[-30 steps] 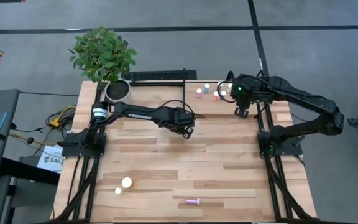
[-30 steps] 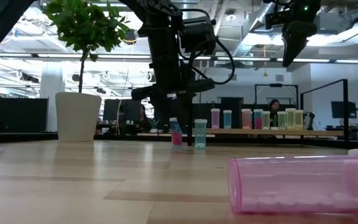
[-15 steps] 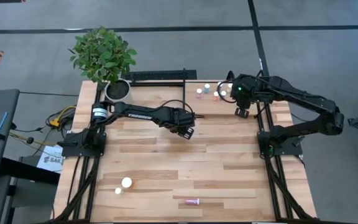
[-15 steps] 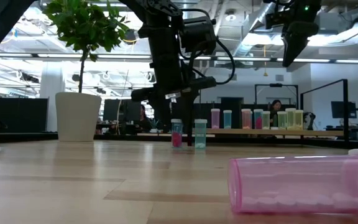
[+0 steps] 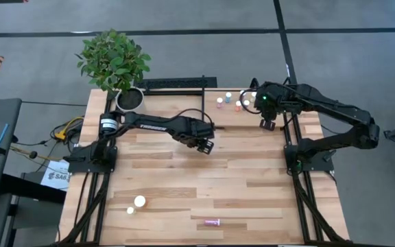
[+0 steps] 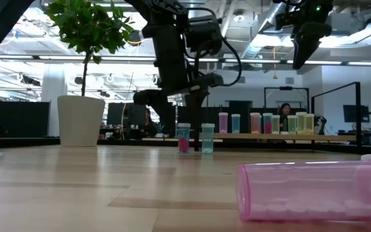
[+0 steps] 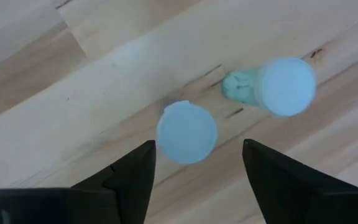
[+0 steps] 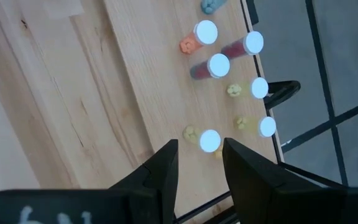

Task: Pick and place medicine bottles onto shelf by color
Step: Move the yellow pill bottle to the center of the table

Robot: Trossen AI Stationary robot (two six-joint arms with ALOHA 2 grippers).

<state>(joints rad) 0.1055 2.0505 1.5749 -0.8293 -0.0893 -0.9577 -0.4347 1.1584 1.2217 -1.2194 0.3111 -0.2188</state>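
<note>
Two small white-capped bottles stand upright beneath the spread-open left gripper; the right gripper, fingers partly open, hovers well apart.

light: bright, even overhead | shadows: soft | low-view foreground blurred

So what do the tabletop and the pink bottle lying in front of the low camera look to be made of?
The tabletop: light wooden planks with a smooth finish, judging by the visible grain and plank joints. The pink bottle: probably translucent plastic, since small round shapes inside show through its glossy wall.
</note>
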